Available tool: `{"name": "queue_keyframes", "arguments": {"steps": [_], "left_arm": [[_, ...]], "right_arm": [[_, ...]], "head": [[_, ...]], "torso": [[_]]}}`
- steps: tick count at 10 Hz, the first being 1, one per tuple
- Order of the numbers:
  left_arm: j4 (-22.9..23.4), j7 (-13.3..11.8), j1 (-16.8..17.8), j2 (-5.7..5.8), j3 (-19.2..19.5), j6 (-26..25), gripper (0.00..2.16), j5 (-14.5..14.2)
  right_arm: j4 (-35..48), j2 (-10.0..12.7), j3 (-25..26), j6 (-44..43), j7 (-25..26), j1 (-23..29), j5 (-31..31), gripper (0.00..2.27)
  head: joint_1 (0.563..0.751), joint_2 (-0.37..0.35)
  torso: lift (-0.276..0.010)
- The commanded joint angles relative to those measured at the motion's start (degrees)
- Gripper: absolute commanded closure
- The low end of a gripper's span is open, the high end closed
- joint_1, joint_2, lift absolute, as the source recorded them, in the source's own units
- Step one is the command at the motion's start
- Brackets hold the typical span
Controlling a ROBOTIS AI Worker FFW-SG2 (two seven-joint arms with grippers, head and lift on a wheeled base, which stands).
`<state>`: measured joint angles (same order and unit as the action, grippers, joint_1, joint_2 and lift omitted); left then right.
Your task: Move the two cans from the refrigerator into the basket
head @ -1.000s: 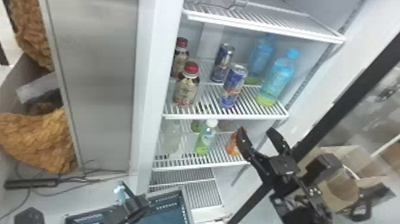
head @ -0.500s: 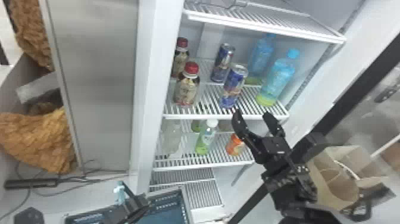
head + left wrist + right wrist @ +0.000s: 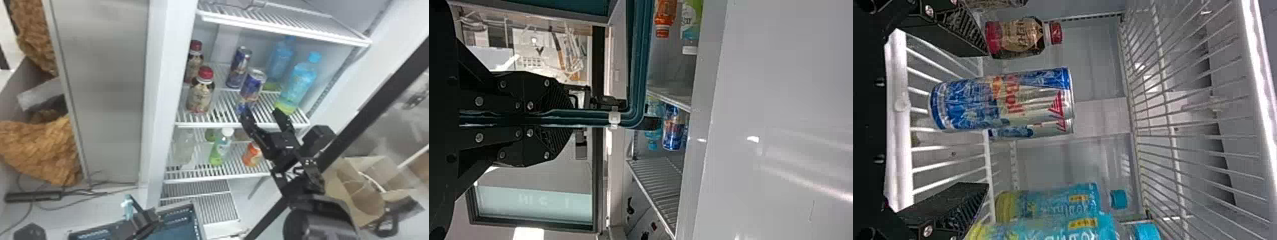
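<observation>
Both blue-and-silver cans stand on the fridge's middle shelf, the front can (image 3: 252, 87) ahead of the rear can (image 3: 239, 67). My right gripper (image 3: 262, 112) is open at that shelf's front edge, its left finger overlapping the front can's base. In the right wrist view, the front can (image 3: 1003, 97) lies between the open fingers of my right gripper (image 3: 986, 119) and partly hides the rear can (image 3: 1053, 128). At the lower left, my left gripper (image 3: 143, 220) is at the basket (image 3: 197, 220). The left wrist view has my left gripper (image 3: 564, 118) shut on the teal basket rim (image 3: 636, 65).
Red-capped bottles (image 3: 200, 95) stand left of the cans, blue bottles (image 3: 298, 83) to their right. The shelf below carries a green bottle (image 3: 221, 148) and an orange one (image 3: 252, 154). A wire shelf (image 3: 287, 28) spans above. A cardboard box (image 3: 360, 188) sits at the right.
My right gripper has risen from the lower shelf's height to the middle shelf and come closer to the front can, still open. The left arm and basket have hardly moved.
</observation>
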<state>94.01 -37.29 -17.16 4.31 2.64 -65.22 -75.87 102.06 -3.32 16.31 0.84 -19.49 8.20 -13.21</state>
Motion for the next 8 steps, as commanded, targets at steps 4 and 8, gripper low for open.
{"name": "queue_keyframes", "arguments": {"steps": [4,8], "left_arm": [[0.0,0.03,-0.14,-0.01,0.11,0.11,1.19,-0.11],[0.0,0.03,0.01,-0.01,0.11,-0.03,1.19,-0.11]], "right_arm": [[-6.08,-0.9,-0.99,0.0,-0.02,-5.95,1.55,0.11],[-10.44,-1.69,-3.28,0.0,0.07,-9.89,1.67,0.12]], "head": [[0.695,-0.35],[0.695,-0.35]], "torso": [[-0.031],[-0.031]]}}
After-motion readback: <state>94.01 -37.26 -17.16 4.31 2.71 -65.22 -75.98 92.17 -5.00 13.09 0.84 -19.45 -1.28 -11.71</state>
